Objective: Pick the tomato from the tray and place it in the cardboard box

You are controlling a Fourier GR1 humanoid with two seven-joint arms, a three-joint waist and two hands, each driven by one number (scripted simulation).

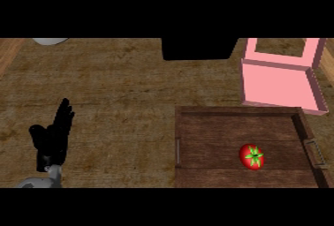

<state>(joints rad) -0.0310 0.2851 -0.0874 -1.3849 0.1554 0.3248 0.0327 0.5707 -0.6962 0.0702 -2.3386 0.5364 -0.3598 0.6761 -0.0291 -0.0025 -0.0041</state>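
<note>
A red tomato [252, 156] with a green stem star lies in the right half of a dark wooden tray [202, 128] at the lower right of the counter. Just beyond the tray's far right corner stands a pink box [277, 84] with its flaps open. My left hand [53, 137] rests at the lower left, fingers straight and pointing up, far from the tray and holding nothing. No right hand shows anywhere in the head view.
A black block [198, 48] sits at the counter's far edge, left of the pink box. A pale round object [50, 41] peeks in at the top left. Bare wooden counter [124, 97] lies between my left hand and the tray.
</note>
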